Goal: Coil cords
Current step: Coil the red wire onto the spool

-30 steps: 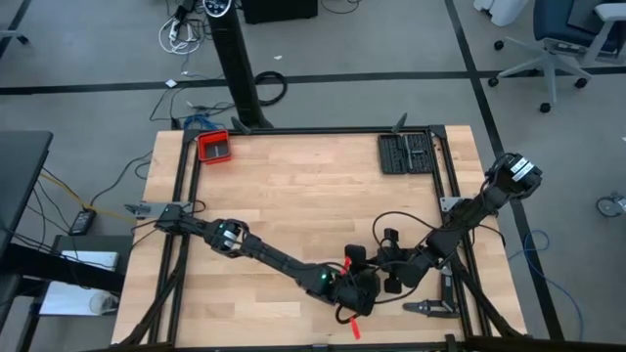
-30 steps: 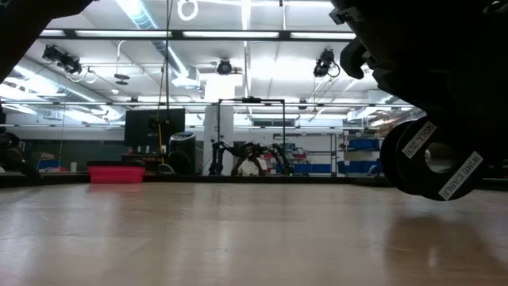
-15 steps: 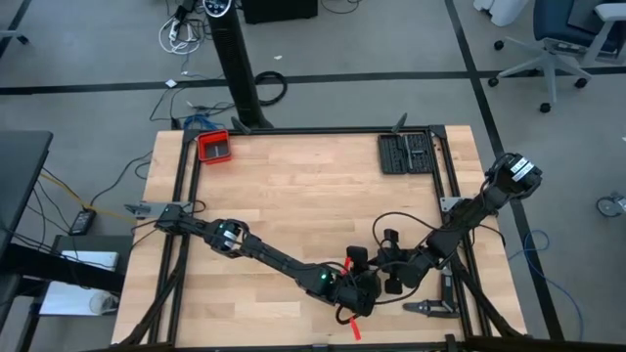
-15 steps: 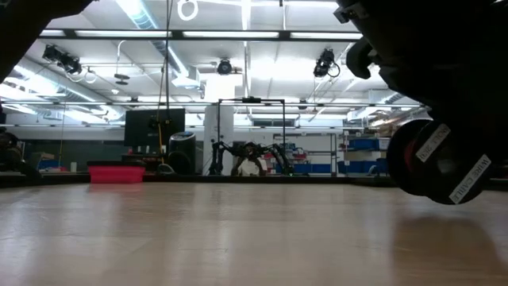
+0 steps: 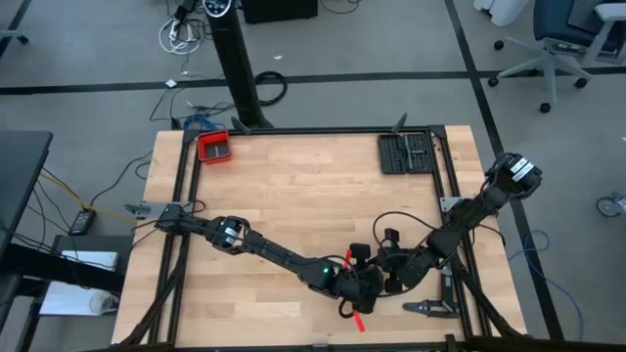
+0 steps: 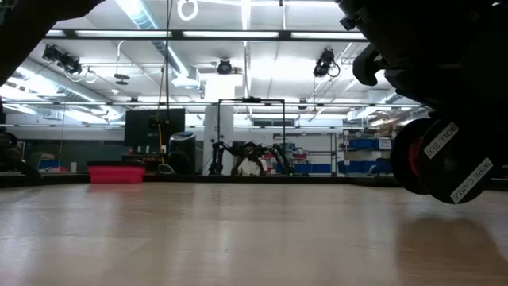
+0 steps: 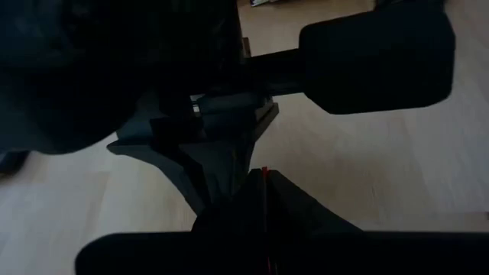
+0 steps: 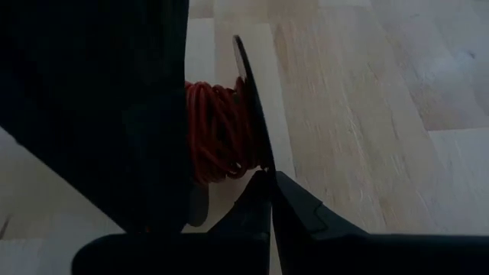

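Left gripper (image 5: pixel 364 289): shut, near the table's front edge, thin red cord (image 7: pixel 264 183) pinched between its fingers.
Right gripper (image 5: pixel 389 279): shut, just beside the left.
Cord bundle (image 8: pixel 218 130): wound in tight turns.
Progress: judged mostly coiled; a short tail (image 5: pixel 358 322) remains.

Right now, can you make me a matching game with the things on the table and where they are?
Things:
1. red tray
2. black tool case
3. red cord
4. left gripper

Places:
A. far right corner of the table
B. near edge, shut, beside the right gripper
C. far left corner
D. wound on a spool by the grippers

Pairs: 1-C, 2-A, 3-D, 4-B
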